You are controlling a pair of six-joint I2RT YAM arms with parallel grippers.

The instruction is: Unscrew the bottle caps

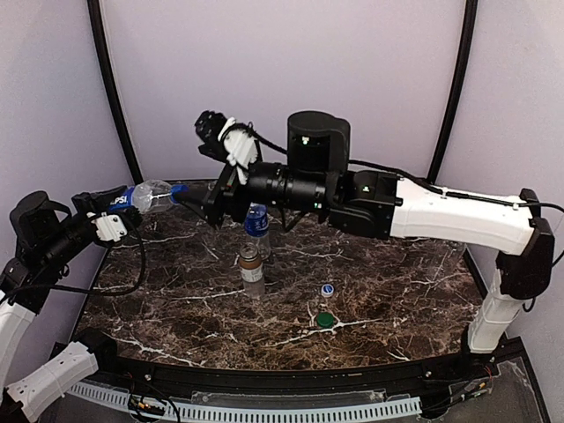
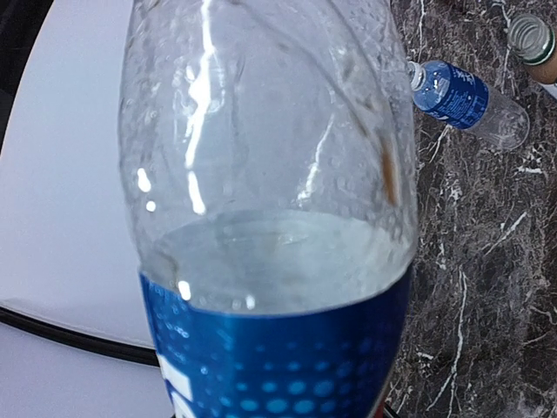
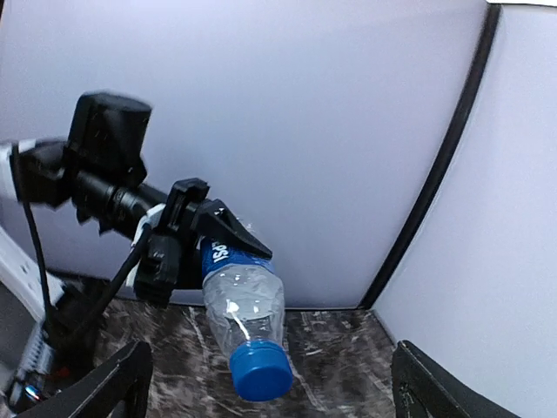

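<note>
My left gripper (image 1: 122,204) is shut on the blue-labelled body of a clear bottle (image 1: 145,197) and holds it level above the table's left side. The bottle's blue cap (image 1: 180,189) points right, toward my right gripper (image 1: 197,201). In the right wrist view the blue cap (image 3: 261,371) hangs between my right gripper's (image 3: 267,359) wide-open fingers (image 3: 117,383), touching neither, and the left gripper (image 3: 187,235) clamps the label. The held bottle (image 2: 261,218) fills the left wrist view and hides those fingers. A blue-and-white cap (image 1: 327,289) and a dark green cap (image 1: 325,320) lie loose on the table.
A second blue-labelled bottle (image 1: 256,222) stands mid-table under the right arm, and is also seen from the left wrist (image 2: 466,97). A short brown bottle (image 1: 251,269) stands in front of it, its mouth open (image 2: 533,39). The dark marble table (image 1: 397,291) is walled by pale panels.
</note>
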